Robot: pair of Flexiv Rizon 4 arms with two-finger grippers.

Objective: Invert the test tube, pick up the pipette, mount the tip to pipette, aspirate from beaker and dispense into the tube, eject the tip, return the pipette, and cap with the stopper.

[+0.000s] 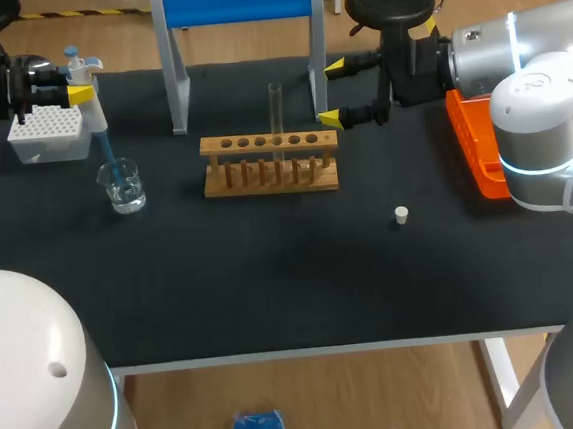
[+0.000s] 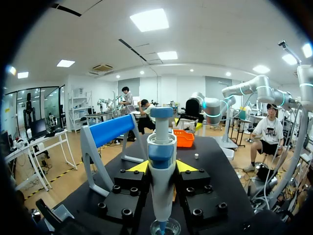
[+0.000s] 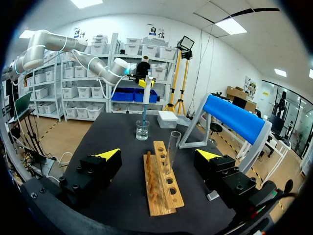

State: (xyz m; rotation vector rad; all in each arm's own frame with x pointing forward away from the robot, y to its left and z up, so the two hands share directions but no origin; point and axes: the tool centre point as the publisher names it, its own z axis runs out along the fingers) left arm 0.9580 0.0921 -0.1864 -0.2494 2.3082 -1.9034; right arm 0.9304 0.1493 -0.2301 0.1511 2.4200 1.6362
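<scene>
left gripper (image 1: 79,93) clenched on pipette (image 1: 95,111) barrel, upper left, tip in beaker (image 1: 124,189); likely light rigid plastic, hold mid-barrel; right gripper (image 1: 332,94) released; glass test tube (image 1: 276,110) probably fragile, slick

At the far left of the table (image 1: 273,286), the left gripper (image 1: 77,89) holds the pipette (image 1: 87,86) upright beside the white tip box (image 1: 49,133), its blue tip (image 1: 109,158) dipping into the glass beaker (image 1: 123,187). The test tube (image 1: 276,110) stands mouth up in the wooden rack (image 1: 270,166) at mid-table, in front of a blue-topped stand (image 1: 238,0). The right gripper (image 1: 332,94) hangs just beyond the rack's right end with its fingers spread wide, and the white stopper (image 1: 402,215) lies alone on the mat, well apart from the orange tray (image 1: 477,153) at the right edge
</scene>
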